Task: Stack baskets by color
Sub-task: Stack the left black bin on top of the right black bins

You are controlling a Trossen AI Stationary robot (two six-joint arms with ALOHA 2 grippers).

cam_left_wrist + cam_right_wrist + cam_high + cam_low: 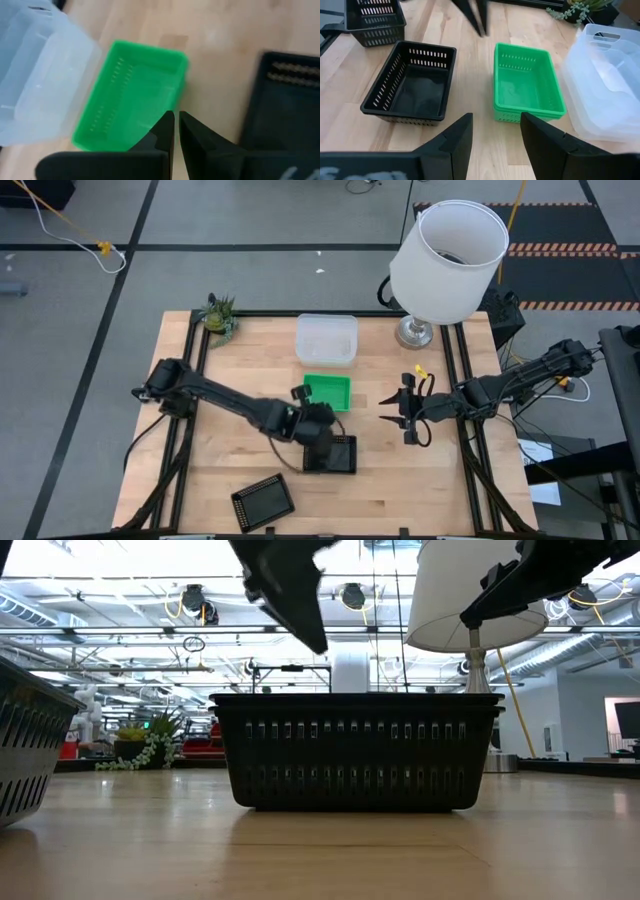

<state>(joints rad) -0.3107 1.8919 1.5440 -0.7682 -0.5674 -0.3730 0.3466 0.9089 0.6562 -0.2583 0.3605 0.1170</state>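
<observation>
Left arm reached across the table [240,485] from its left edge, left gripper [176,131] raised above the wood, tips pointing down; fingers [162,131] nearly together with a thin slit between, nothing held. In the right wrist view the same tips hung clear of the table, between the two nearer baskets.

Green baskets [527,87] lay just ahead of the left gripper: bright green, shallow, perforated walls, a second rim showing under the top one, so nested. Clear baskets [326,338] sat just beyond the green, touching or almost, translucent and stacked. A black basket [410,82] lay right beside the left gripper, upright, open top, slotted walls; in the low view only one rim showed there. Another black basket [262,501] lay apart, behind the gripper near the table's front edge, skewed.

Right arm came in from the right edge, right gripper [495,137] hovering with fingers part open, empty, facing the green and black baskets.
</observation>
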